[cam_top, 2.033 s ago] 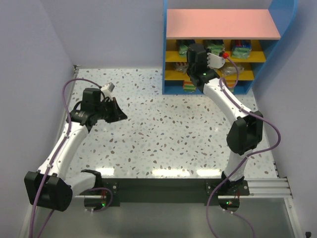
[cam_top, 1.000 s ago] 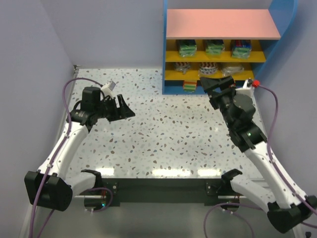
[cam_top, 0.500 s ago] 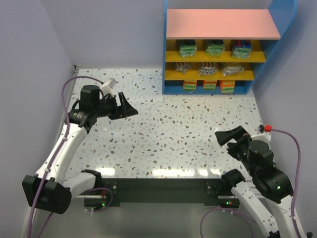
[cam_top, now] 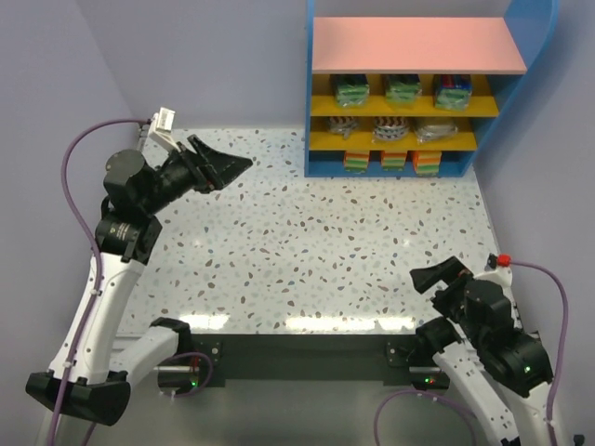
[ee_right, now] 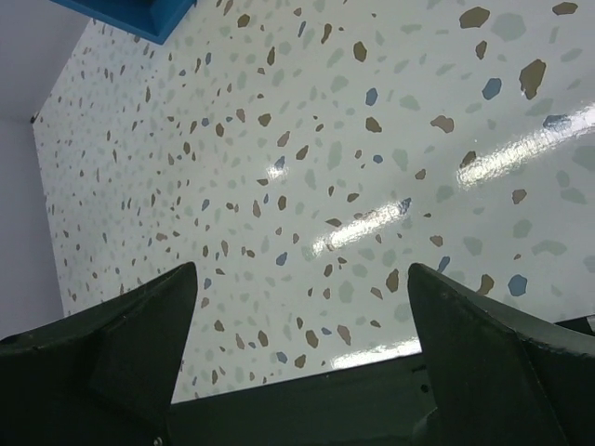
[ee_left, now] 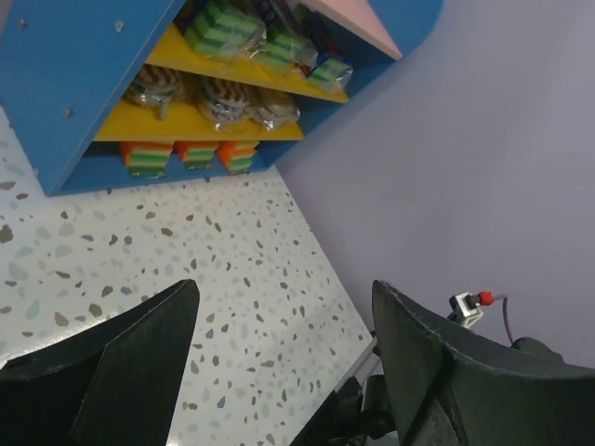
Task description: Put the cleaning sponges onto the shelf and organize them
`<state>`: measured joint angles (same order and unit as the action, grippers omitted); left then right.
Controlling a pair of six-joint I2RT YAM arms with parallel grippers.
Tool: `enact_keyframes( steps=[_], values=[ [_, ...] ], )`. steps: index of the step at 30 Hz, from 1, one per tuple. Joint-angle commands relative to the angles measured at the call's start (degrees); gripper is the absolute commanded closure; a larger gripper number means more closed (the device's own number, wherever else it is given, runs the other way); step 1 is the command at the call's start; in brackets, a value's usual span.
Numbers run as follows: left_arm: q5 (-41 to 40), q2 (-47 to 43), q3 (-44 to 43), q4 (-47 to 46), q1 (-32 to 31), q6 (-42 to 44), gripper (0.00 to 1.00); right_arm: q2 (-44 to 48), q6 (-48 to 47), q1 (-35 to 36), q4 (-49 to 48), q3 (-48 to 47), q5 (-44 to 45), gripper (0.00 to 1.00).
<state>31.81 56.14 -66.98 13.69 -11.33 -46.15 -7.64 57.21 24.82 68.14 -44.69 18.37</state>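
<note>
The shelf (cam_top: 325,149) stands at the table's far right, with blue sides and a pink top board. All the cleaning sponges in view lie on it. Green packs (cam_top: 351,90) and a blue pack (cam_top: 452,93) fill the upper board. Purple-white pads (cam_top: 344,125) and a silvery scourer pack (cam_top: 437,130) lie on the middle board. Orange-yellow-green blocks (cam_top: 393,160) line the bottom. My left gripper (cam_top: 232,172) hangs high at the left, open and empty, facing the shelf (ee_left: 65,74). My right gripper (cam_top: 426,286) is open and empty near its base.
The speckled table (cam_top: 307,242) lies between the arms and the shelf. Lilac walls close in the left, back and right sides. The table's dark near edge (ee_right: 307,409) shows under my right gripper (ee_right: 302,274). Beyond my left gripper's (ee_left: 284,293) right-hand finger the right arm's red-tipped cable plug (ee_left: 469,302) shows.
My right arm pulled back from the shelf's lower boards to the near right edge. My left arm rose, its jaws opening a little wider.
</note>
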Motion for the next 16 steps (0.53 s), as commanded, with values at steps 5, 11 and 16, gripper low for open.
enact_keyframes(
  steps=[5, 11, 16],
  values=[
    [1.85, -2.61, -3.86, -4.38, -0.09, -4.03, 0.17, -8.87, -4.04, 0.14, -4.24, 1.1, -1.23, 0.01],
    [3.52, -2.44, -5.18, -4.47, -0.18, -4.56, 0.13, -11.69, -4.56, 0.14, -5.47, -0.05, -0.01, 0.01],
    [5.1, -1.47, -5.79, -4.46, -0.09, -4.21, 0.13, -11.26, -4.92, 0.14, -8.37, 0.65, 1.58, 0.01]
  ],
)
